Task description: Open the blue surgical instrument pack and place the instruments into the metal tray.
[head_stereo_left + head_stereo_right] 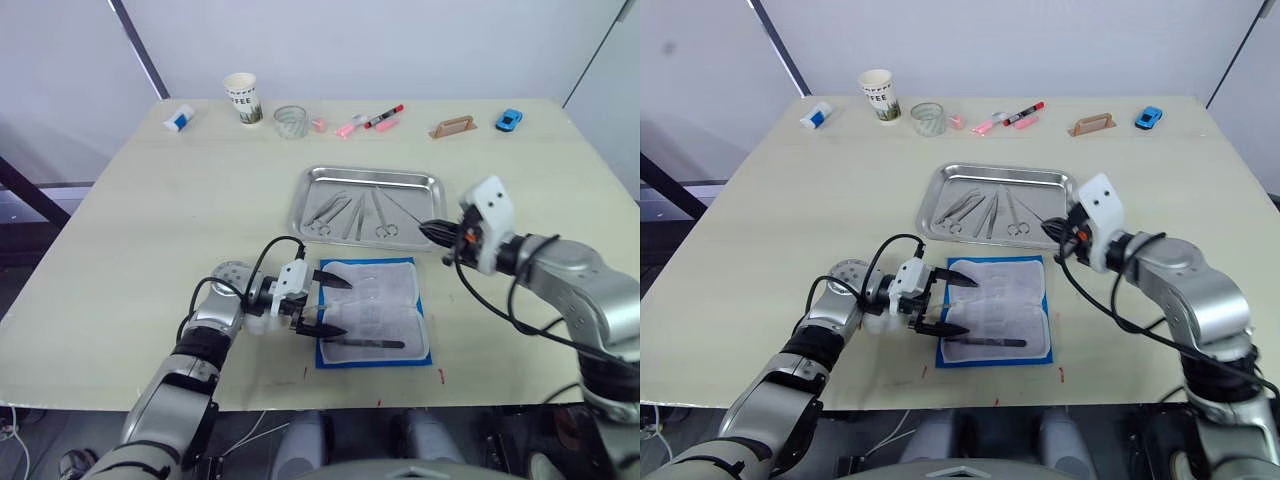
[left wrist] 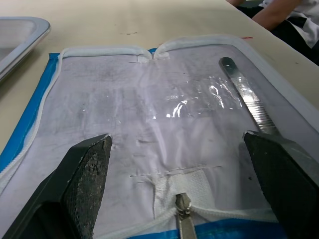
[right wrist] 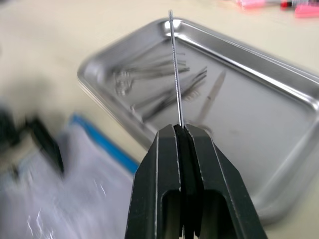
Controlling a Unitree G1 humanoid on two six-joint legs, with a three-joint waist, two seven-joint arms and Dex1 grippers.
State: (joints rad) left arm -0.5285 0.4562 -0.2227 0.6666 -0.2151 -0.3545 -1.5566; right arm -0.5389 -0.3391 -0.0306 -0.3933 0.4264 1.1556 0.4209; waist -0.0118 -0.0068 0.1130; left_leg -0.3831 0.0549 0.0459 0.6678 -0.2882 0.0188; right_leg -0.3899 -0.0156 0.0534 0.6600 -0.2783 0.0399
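The blue surgical instrument pack (image 1: 373, 312) lies unfolded near the table's front edge, its pale lining up. One flat metal instrument (image 1: 365, 343) rests on its near part, also seen at close range (image 2: 249, 99). My left gripper (image 1: 342, 306) is open at the pack's left edge, its fingers (image 2: 82, 184) spread low over the lining. Behind the pack is the metal tray (image 1: 372, 172), holding several ring-handled instruments (image 1: 345, 212). Above the tray's near right corner, my right gripper (image 1: 428, 228) is shut on a thin, needle-like instrument (image 3: 175, 64) that points over the tray.
Along the far edge stand a paper cup (image 1: 243, 98), a small glass (image 1: 290, 121), pink and red markers (image 1: 370, 121), a wooden handle piece (image 1: 453, 127), a blue toy car (image 1: 509, 120) and a small white-and-blue item (image 1: 179, 118).
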